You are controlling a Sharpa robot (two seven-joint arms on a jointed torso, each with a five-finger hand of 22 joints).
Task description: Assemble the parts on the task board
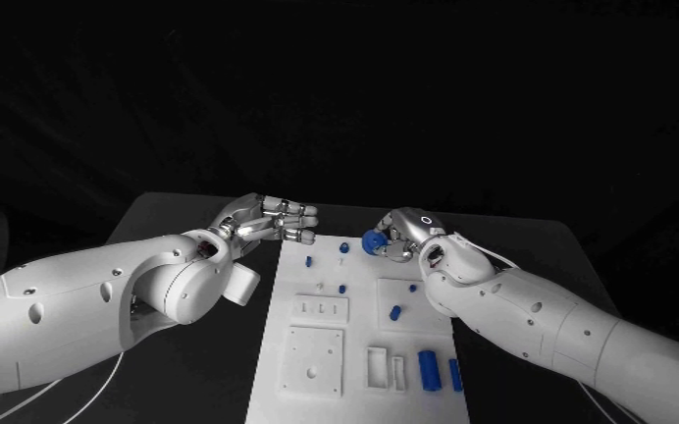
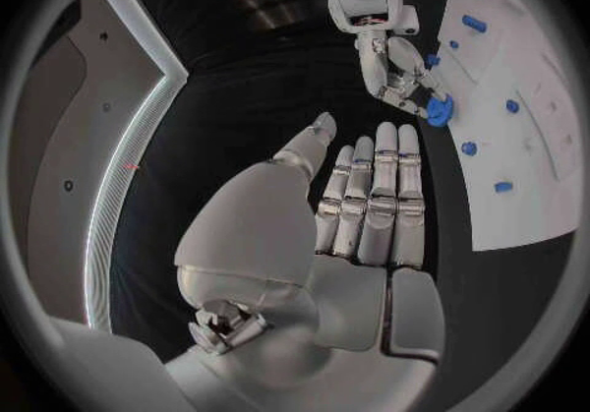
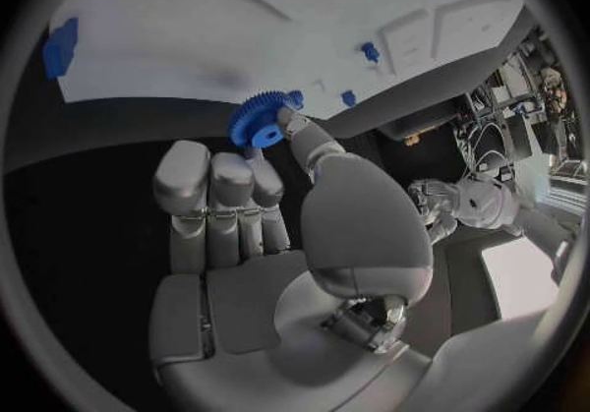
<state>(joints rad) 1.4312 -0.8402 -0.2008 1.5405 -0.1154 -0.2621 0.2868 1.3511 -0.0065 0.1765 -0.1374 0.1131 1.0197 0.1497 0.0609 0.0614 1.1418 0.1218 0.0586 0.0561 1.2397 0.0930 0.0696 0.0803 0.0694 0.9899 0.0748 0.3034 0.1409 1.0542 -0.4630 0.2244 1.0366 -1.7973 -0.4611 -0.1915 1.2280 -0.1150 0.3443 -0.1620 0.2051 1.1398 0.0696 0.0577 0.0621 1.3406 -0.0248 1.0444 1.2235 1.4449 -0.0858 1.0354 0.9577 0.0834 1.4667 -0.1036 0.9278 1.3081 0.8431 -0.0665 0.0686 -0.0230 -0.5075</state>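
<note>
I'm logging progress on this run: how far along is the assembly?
Early. Nothing looks clearly assembled. The right hand holds a blue gear at the task board's far edge; the left hand is empty. Two blue cylinders lie loose on the board.

One white task board lies on one black table. Small blue parts on the task board number about six — two long ones near its close edge. One blue gear — beside its far edge.
</note>
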